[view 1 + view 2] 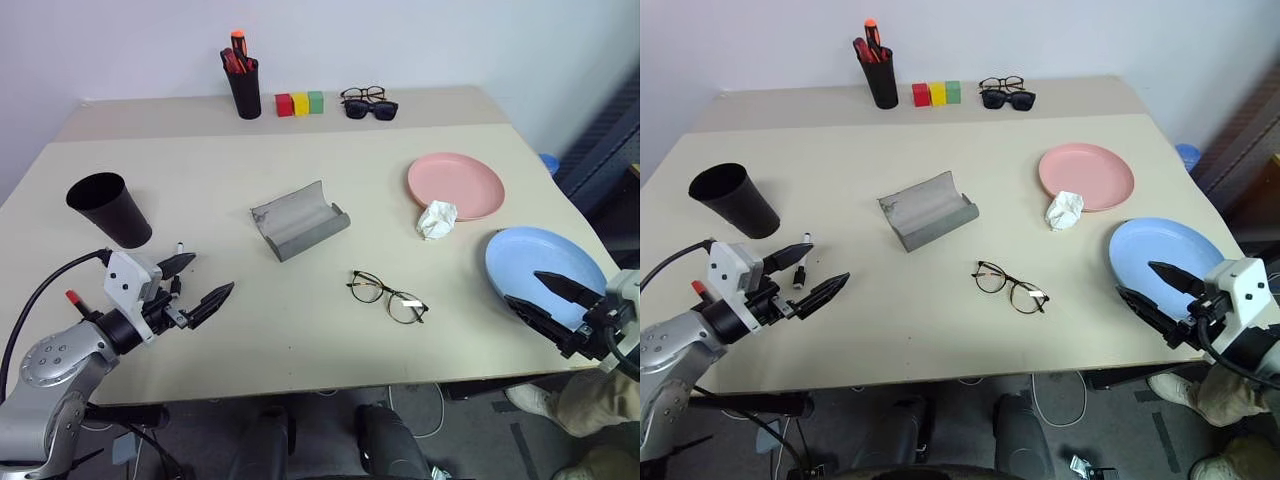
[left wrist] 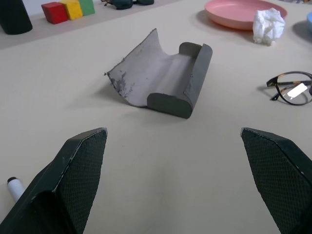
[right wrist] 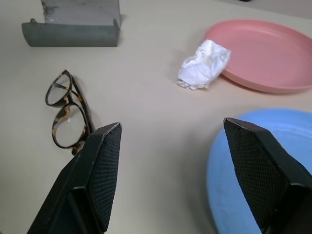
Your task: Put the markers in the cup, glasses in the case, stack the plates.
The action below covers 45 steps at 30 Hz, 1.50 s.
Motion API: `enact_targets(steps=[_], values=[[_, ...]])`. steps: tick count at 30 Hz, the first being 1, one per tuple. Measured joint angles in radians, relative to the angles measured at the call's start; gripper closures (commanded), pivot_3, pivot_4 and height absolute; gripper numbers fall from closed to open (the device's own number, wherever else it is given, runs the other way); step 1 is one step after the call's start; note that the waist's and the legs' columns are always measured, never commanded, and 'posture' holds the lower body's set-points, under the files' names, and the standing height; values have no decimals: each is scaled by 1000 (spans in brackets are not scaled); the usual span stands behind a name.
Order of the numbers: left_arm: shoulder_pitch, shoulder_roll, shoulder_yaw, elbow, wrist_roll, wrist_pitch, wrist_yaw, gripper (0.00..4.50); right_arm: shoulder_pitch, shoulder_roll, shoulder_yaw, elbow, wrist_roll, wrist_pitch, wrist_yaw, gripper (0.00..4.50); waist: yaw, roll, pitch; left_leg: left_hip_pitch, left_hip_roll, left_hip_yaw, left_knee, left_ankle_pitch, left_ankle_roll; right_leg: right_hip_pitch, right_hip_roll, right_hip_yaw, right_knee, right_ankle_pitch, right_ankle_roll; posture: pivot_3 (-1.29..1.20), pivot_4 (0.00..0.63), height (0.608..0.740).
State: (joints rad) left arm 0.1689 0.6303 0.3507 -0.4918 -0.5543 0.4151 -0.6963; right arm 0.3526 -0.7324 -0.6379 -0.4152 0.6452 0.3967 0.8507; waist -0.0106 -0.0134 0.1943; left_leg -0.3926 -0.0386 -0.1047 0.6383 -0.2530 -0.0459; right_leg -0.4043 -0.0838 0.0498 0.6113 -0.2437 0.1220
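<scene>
Left gripper (image 1: 195, 279) spread wide, empty, hovering just beside marker (image 1: 800, 273) near cup (image 1: 110, 209). Right gripper (image 1: 552, 297) also parted, empty, over blue plate (image 1: 545, 265). Glasses (image 1: 388, 295) lying mid-table, open case (image 1: 300, 220) nearby, pink plate (image 1: 456, 184) further back touching crumpled tissue (image 1: 437, 219) (annoying). Risk, probably: thin marker rolling away if pinch lands off-centre, or tissue getting trapped under stacked plates.

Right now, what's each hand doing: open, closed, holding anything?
Left hand: open, holding nothing, above the table near the cup.
Right hand: open, holding nothing, over the blue plate.
</scene>
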Motion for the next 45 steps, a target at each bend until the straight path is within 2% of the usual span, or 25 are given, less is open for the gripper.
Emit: enact_targets(steps=[2, 23, 32, 36, 40, 45], values=[[0, -1, 0, -2, -6, 10, 4, 0, -3, 2, 7, -12, 0, 4, -8, 1120, 1, 0, 0, 0, 0, 0, -2, 0, 0, -1, 0, 0, 0, 2, -3, 0, 150, 740], [-2, -4, -1, -36, -26, 57, 59, 0, -50, 6, 62, -32, -1, 52, -35, 1120, 0, 0, 0, 1, 1, 5, -3, 0, 0, -1, 1, 0, 0, 2, -3, 0, 150, 740], [-1, -39, -2, -72, -26, 74, 121, 0, -100, -2, 100, -32, -4, 60, -41, 1120, 0, 0, 0, 1, 1, 5, -3, 0, 0, -1, 2, 0, 1, 2, -3, 0, 150, 740], [-27, -112, -2, -75, -17, 108, 253, 0, -159, -14, 132, -31, 3, 78, -36, 1120, 0, 0, 0, 2, 1, 5, -2, 1, 1, 0, 2, 0, 2, 3, -3, 0, 150, 740], [-102, -218, -28, -94, 104, 250, 543, 0, -290, -4, 250, -31, 6, 66, -10, 1120, -1, -1, 0, 2, -1, 5, 3, 1, 1, 1, 4, -1, 4, 3, -3, 0, 150, 740], [-225, -331, -40, -96, 143, 447, 762, 0, -428, 17, 410, -21, 6, 49, 59, 1120, 2, -2, 1, 1, -2, 2, 8, 1, 1, 3, 4, -3, 5, 5, -2, 0, 150, 740]])
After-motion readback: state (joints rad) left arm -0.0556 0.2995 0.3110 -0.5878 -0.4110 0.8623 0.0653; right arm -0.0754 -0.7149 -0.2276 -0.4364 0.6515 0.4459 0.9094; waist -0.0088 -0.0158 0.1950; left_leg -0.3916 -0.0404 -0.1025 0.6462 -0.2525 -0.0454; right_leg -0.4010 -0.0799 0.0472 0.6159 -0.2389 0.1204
